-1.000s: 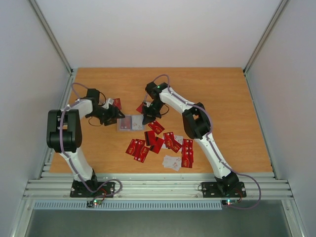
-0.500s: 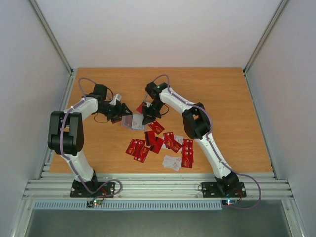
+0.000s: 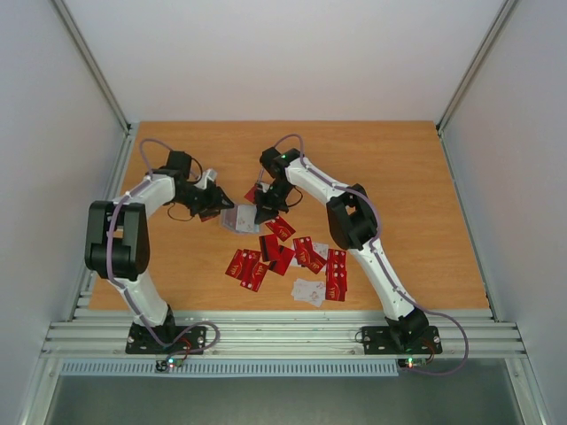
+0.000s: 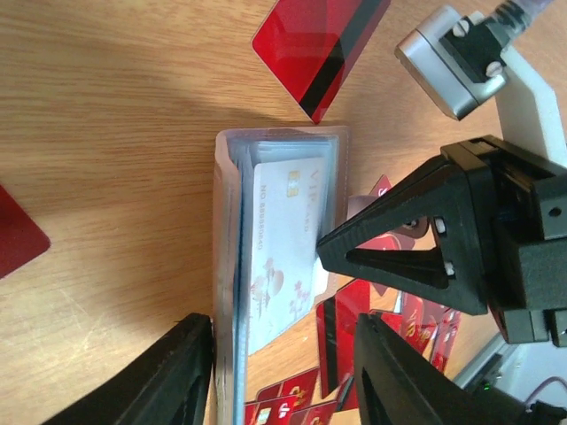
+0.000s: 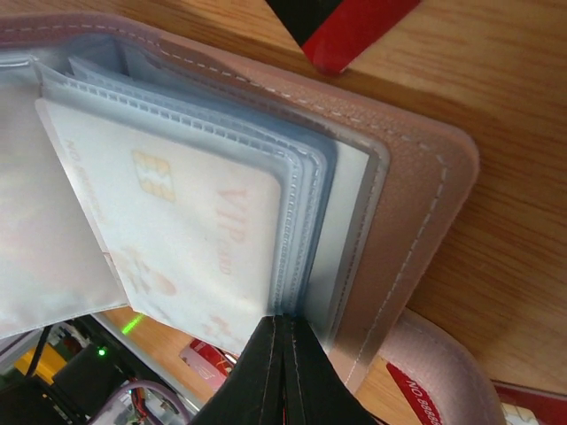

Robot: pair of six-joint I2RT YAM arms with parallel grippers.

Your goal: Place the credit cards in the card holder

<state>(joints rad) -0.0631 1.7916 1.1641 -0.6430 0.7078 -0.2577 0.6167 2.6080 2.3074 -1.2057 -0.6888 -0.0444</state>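
Note:
The tan card holder point(image 3: 237, 220) lies open on the table between both grippers, its clear sleeves fanned out. A white card point(image 4: 283, 239) sits in one sleeve, tilted and sticking out; it also shows in the right wrist view point(image 5: 177, 230). My right gripper point(image 3: 263, 212) is shut on the sleeve edges point(image 5: 297, 221) beside that card. My left gripper point(image 4: 283, 332) is open and straddles the holder's point(image 4: 229, 230) near end, one finger against its spine. Several red credit cards point(image 3: 292, 257) lie scattered in front of the holder.
A red card with a black stripe point(image 4: 310, 44) lies just beyond the holder, and another red card point(image 4: 13, 239) lies to its side. A white card point(image 3: 308, 290) lies among the red ones. Metal rails line the table's left edge point(image 3: 111, 204).
My left gripper has swung right and closer to the holder. The holder has shifted a little to the right and tilted. My right gripper has stayed in place.

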